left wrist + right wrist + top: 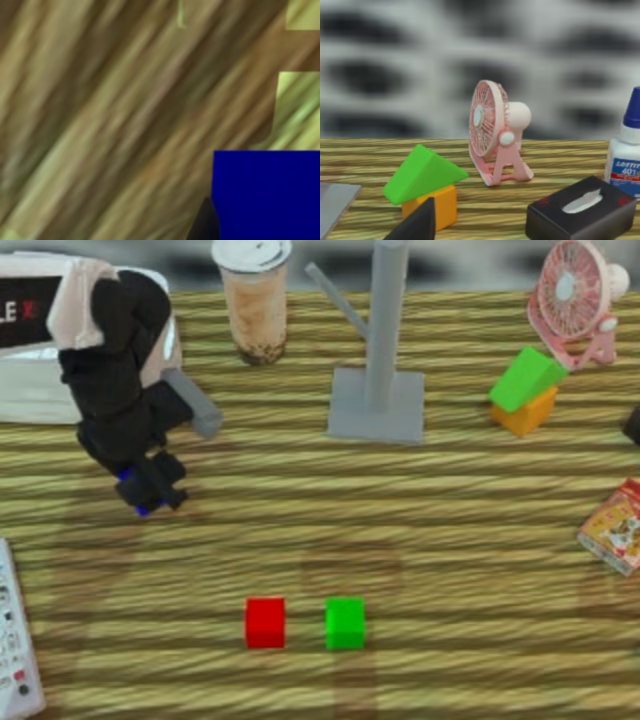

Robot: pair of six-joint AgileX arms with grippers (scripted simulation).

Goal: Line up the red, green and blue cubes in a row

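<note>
Left gripper (150, 490) sits directly over the blue cube (265, 195), one fingertip (205, 222) touching its side; can't tell if clamped or released.

Even, fairly bright light fills the top view, with no glare on the bench (450, 540). Shadows are soft and faint: a dim brownish patch lies on the bench behind the red cube (265, 623) and green cube (345, 624), and another under the left arm. In the left wrist view the bench's grain smears into diagonal streaks, while the blue cube (265, 195) keeps crisp edges. In the right wrist view the pink fan (495, 132) is fairly sharp; the backdrop behind it dissolves into blurred dark and pale blotches.
</note>
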